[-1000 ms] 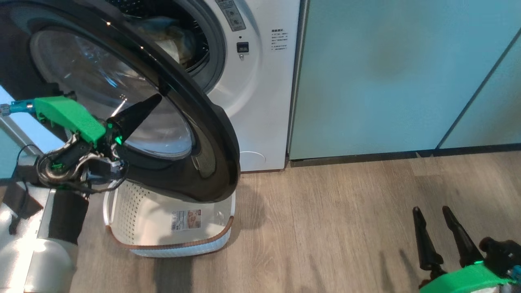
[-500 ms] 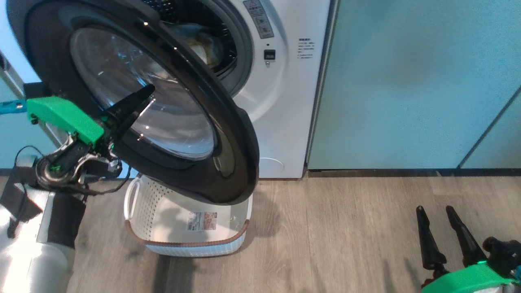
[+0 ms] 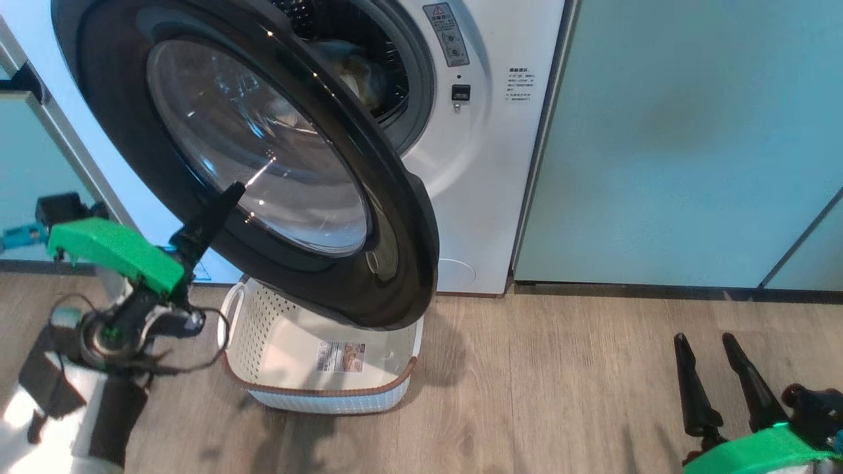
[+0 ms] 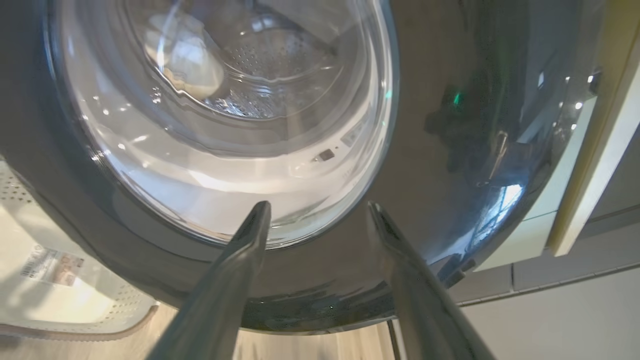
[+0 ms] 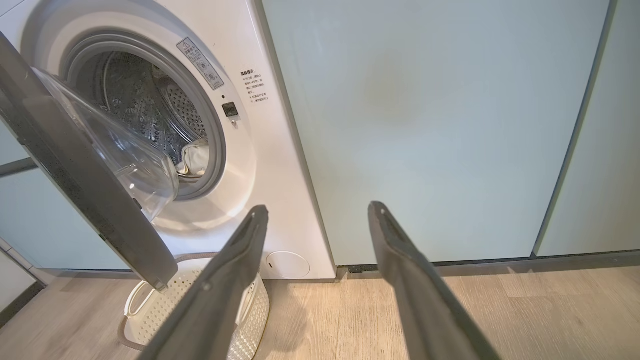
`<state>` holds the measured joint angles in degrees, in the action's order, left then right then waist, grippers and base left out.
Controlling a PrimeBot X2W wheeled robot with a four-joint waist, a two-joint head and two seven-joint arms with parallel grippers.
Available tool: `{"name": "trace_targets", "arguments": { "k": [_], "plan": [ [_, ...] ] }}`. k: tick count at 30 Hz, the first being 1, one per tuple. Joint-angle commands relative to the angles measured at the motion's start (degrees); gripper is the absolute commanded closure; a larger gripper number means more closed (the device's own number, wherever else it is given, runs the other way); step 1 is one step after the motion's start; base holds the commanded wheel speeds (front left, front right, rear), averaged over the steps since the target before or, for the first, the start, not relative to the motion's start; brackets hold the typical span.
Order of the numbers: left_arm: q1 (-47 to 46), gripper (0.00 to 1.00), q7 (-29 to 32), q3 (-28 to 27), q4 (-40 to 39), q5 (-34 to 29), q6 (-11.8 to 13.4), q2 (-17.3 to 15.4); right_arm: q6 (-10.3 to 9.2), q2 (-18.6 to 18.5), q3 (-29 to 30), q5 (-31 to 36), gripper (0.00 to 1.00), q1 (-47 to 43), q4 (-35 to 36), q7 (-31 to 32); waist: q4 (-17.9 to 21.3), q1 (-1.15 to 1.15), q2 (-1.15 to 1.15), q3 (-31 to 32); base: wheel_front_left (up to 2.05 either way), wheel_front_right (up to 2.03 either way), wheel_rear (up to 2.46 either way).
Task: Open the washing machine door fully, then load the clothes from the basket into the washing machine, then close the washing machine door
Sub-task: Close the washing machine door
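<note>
The washing machine (image 3: 474, 164) stands with its glossy black door (image 3: 395, 250) swung about halfway out. Pale clothes (image 3: 359, 66) lie inside the steel drum, also visible as a cream bundle (image 5: 195, 157) in the right wrist view. My left gripper (image 3: 224, 204) is open, its fingertips (image 4: 260, 212) close to the door's outer face (image 4: 450, 175) at the lower edge of the glass bowl; I cannot tell if they touch. The white basket (image 3: 329, 398) sits empty on the floor under the door. My right gripper (image 3: 703, 342) is open, low at the right, holding nothing.
Pale green cabinets (image 3: 691, 131) stand right of the machine, and another cabinet (image 3: 33, 164) is to its left. The wooden floor (image 3: 560, 395) stretches between the basket and my right gripper. The door overhangs the basket (image 5: 252, 320).
The whole head view has shifted, so the camera moved. My left gripper's fingers have slid from the middle of the glass toward its lower left edge. The right gripper is unchanged.
</note>
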<state>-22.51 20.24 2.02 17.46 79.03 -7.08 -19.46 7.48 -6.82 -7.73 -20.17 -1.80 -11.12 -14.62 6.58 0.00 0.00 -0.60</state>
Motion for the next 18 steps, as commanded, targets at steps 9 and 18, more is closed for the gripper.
{"name": "trace_targets", "arguments": {
  "k": [9,18],
  "plan": [
    [5.26,0.0,-16.46,5.97,-6.37,-9.12,-0.4,-7.89,0.01,-0.9,-1.09,0.11,0.0,2.11,1.76,-0.38,-0.27,0.0,0.0,0.39,0.0,0.0,0.0],
    [8.1,0.0,-32.84,14.33,-2.42,-15.59,-0.4,-11.86,0.01,-0.85,-1.04,0.19,0.0,1.6,1.85,-0.38,-0.76,0.0,0.0,0.94,0.0,0.0,0.0]
  ]
}}
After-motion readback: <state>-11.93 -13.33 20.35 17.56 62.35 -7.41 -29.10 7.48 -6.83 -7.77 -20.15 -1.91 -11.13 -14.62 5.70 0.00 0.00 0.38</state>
